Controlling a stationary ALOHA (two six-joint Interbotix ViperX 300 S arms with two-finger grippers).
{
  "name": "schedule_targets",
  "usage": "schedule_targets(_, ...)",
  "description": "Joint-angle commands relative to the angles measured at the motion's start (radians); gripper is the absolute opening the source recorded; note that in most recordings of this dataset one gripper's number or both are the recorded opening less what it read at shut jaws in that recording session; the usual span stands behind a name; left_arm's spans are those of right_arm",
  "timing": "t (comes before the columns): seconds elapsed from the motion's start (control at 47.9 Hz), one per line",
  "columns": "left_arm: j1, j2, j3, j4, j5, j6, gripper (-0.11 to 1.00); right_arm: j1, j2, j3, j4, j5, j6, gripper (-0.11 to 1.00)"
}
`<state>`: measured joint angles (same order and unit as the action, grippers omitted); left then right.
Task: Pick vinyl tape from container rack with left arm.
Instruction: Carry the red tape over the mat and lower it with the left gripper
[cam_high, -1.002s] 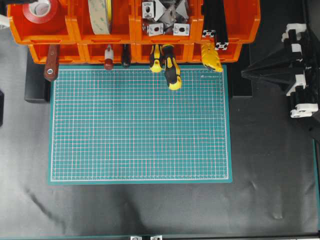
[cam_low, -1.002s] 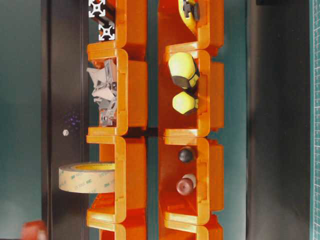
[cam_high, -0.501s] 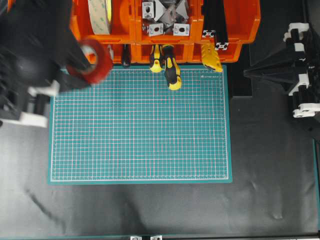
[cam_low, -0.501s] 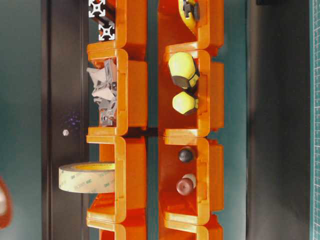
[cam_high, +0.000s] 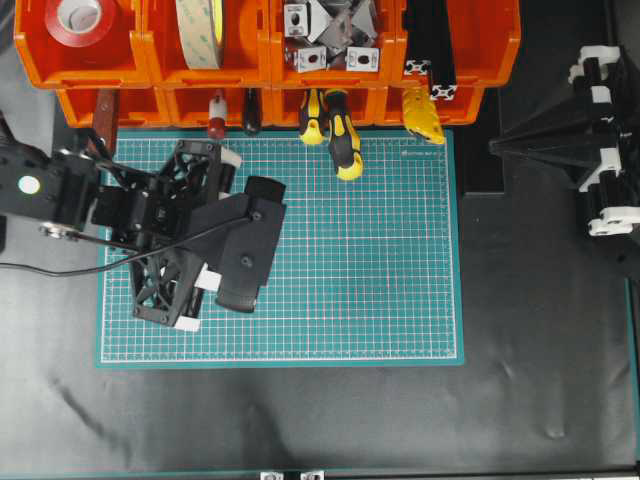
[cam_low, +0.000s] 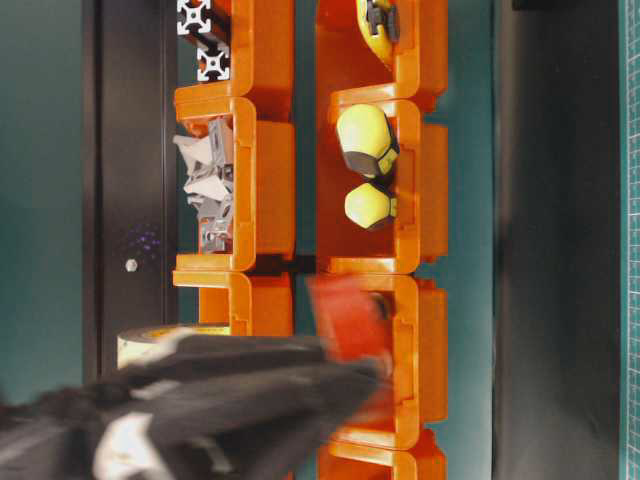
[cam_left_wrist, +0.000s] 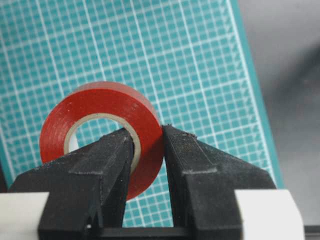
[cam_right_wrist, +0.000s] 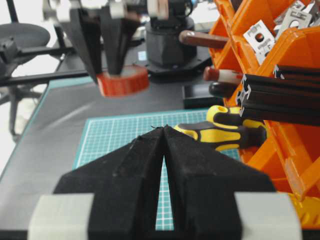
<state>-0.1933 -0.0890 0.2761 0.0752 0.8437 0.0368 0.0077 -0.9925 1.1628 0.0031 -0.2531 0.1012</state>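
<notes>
My left gripper (cam_left_wrist: 148, 135) is shut on the vinyl tape (cam_left_wrist: 100, 102), a glossy red roll. One finger is inside its pale core and one is outside. The right wrist view shows the gripper (cam_right_wrist: 112, 67) holding the tape (cam_right_wrist: 123, 81) above the green mat. In the overhead view the left arm (cam_high: 190, 235) lies over the mat's left part and hides the held roll. A red roll (cam_high: 80, 15) shows in the top-left bin of the orange container rack (cam_high: 270, 60). My right gripper (cam_right_wrist: 164, 129) is shut and empty, at the right (cam_high: 495, 148).
The green cutting mat (cam_high: 350, 260) covers the middle of the table. Screwdriver handles (cam_high: 340, 135) and a yellow tool (cam_high: 425, 118) stick out of the lower bins. A cream tape roll (cam_high: 200, 30), metal brackets (cam_high: 330, 35) and black profiles (cam_high: 430, 45) fill the upper bins.
The left arm came from the rack's left end down over the mat with the red roll. In the table-level view it now blurs across the front of the rack.
</notes>
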Motion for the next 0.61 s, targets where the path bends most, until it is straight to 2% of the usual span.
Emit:
schedule_targets(0.0, 0.005, 0.003, 0.046, 0.003, -0.055, 0.009, 0.19, 0.003, 0.005, -0.014, 0.002, -0.014, 0.006, 0.0)
schedule_targets(0.23, 0.002, 0.048, 0.115, 0.003, -0.16, 0.008, 0.19, 0.005, 0.005, -0.012, 0.002, -0.014, 0.012, 0.0)
schedule_targets(0.584, 0.0, 0.115, 0.127, 0.003, -0.242, 0.012, 0.19, 0.005, 0.003, -0.012, 0.002, -0.026, 0.012, 0.0)
